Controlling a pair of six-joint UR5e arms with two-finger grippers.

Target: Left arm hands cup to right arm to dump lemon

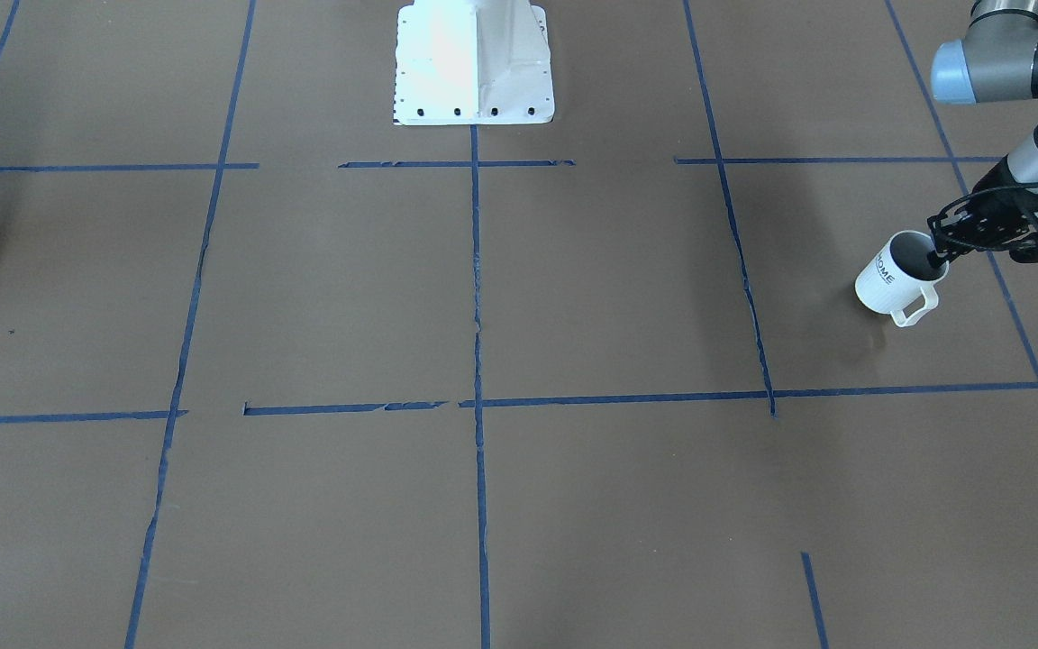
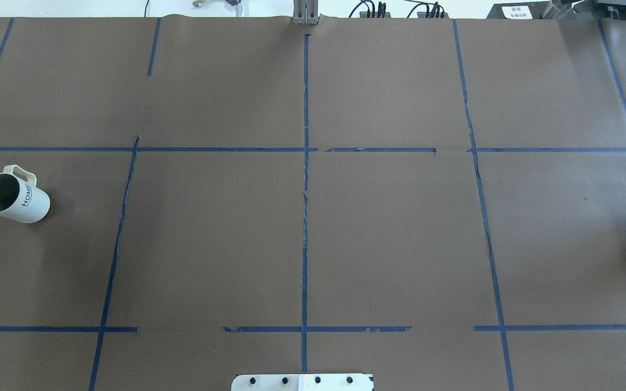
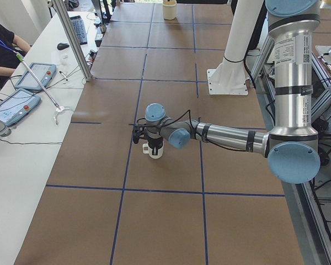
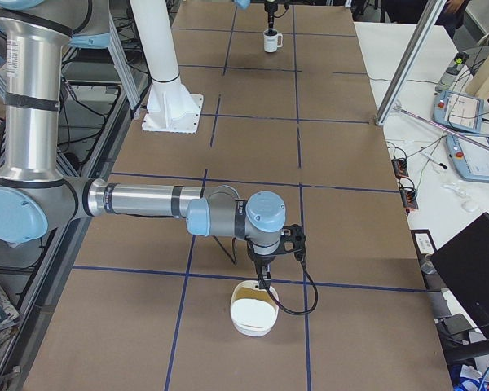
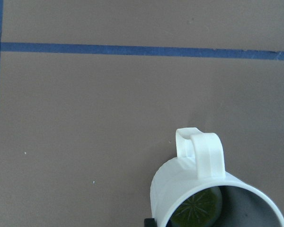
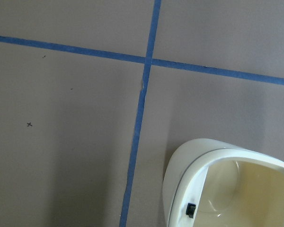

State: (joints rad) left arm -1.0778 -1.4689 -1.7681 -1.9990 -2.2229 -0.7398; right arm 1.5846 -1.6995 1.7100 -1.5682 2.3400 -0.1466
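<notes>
The off-white cup [image 1: 888, 281] with "HOME" lettering is at the table's far left end, and shows in the overhead view [image 2: 19, 202] and the left side view [image 3: 155, 148]. My left gripper [image 1: 935, 258], the black open-frame one, is shut on the cup's rim, one finger inside and the handle off to one side. The left wrist view shows the cup [image 5: 189, 189] from above with the yellow-green lemon [image 5: 197, 209] lying inside. My right gripper [image 4: 263, 281] shows only in the right side view, hanging over a cream bowl [image 4: 253, 314]; I cannot tell whether it is open or shut.
The cream bowl [image 6: 217, 165] stands on the brown table at its right end, beside a blue tape line. The white robot pedestal [image 1: 474, 63] stands at mid-table on the robot's side. A side bench with tablets [image 3: 22, 105] and a seated person [image 3: 0, 44] lies beyond the far edge.
</notes>
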